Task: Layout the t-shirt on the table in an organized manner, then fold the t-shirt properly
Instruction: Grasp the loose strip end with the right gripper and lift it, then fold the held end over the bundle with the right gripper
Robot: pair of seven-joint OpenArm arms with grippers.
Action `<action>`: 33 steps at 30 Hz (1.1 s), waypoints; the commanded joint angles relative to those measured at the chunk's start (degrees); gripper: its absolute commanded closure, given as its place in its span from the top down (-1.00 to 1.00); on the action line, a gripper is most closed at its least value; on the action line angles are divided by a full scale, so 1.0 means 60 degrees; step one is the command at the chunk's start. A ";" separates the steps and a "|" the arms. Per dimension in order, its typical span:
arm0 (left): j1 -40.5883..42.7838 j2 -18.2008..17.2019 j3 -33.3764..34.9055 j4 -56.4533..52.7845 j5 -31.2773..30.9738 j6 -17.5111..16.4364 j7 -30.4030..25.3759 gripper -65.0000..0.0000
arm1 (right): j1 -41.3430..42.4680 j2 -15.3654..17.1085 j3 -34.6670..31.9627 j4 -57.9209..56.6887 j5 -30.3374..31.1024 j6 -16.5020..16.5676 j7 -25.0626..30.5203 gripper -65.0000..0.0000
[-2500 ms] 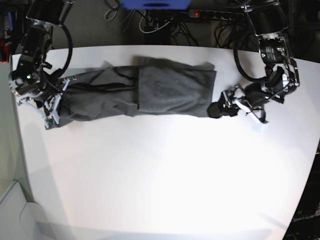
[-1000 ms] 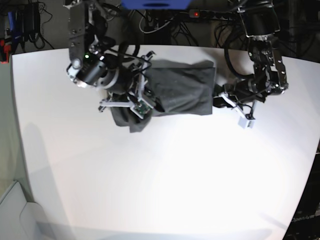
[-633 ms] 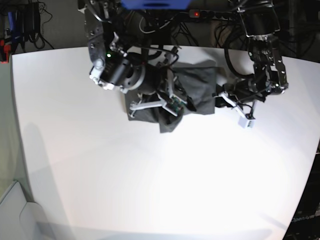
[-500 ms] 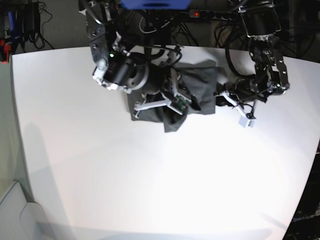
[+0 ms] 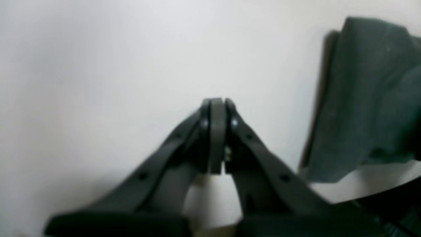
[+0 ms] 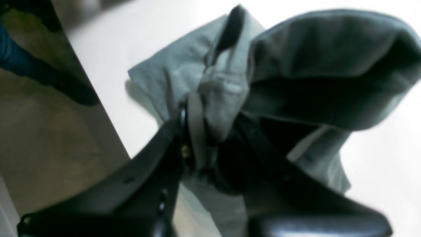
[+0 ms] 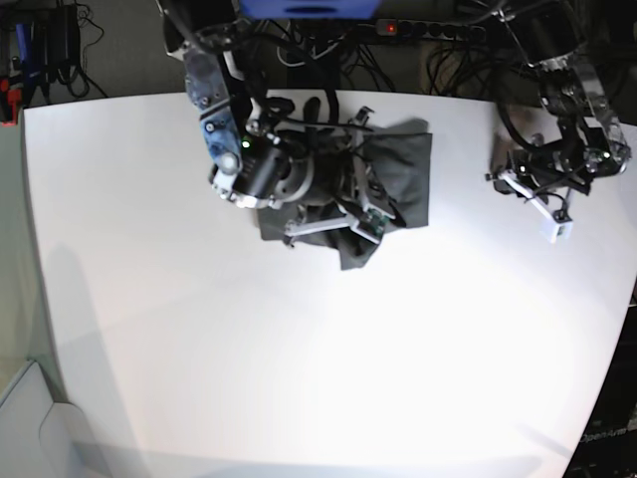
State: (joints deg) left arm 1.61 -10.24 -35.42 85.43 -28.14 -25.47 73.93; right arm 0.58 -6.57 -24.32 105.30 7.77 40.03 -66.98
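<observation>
The dark charcoal t-shirt (image 7: 403, 174) lies bunched in a short folded bundle at the back middle of the white table (image 7: 299, 349). My right gripper (image 7: 363, 217) hovers over the bundle's front, shut on a fold of the t-shirt (image 6: 227, 82) that drapes over its fingers in the right wrist view. Off to the right, my left gripper (image 7: 503, 181) sits apart from the cloth. The left wrist view shows that gripper (image 5: 217, 138) shut with nothing in it above bare table, and the t-shirt's edge (image 5: 361, 98) lies to its right.
Cables and a power strip (image 7: 428, 30) run behind the table's back edge, beside a blue object (image 7: 309, 8). The table's curved edge falls away at the right (image 7: 622, 329). A grey surface (image 7: 20, 418) sits past the left front corner.
My right gripper has carried the shirt's left end rightwards over the rest, shortening the long strip into a bundle. My left gripper has drawn away from the shirt's right edge.
</observation>
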 commanded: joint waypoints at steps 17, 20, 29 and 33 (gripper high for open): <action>0.0487 -0.0381 -0.0595 0.0817 -0.0138 -0.0011 0.0081 -0.99 | 0.0218 -0.0261 -0.0966 -0.0560 0.0148 -0.0005 0.0548 -1.00; 0.0487 -0.0367 -0.0595 0.0817 -0.0138 -0.0011 0.0081 -0.99 | 0.0409 -0.0275 -0.0966 -0.0590 0.0148 -0.0005 0.0548 -0.92; 0.0472 -0.0352 -0.0595 0.0817 -0.0138 -0.0011 0.0081 -0.99 | 0.0453 -0.0405 -0.0966 -0.0531 0.0500 -0.0005 0.0475 -0.08; 0.0487 -0.0352 -0.0595 0.0817 -0.0138 -0.0011 0.0081 -0.99 | 0.0555 -0.0405 -0.0980 -0.0370 0.1438 -0.0005 0.0445 -0.06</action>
State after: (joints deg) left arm 5.08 -11.55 -38.81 89.32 -28.32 -25.50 74.83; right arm 2.63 -8.27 -30.09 101.65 15.51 40.03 -65.49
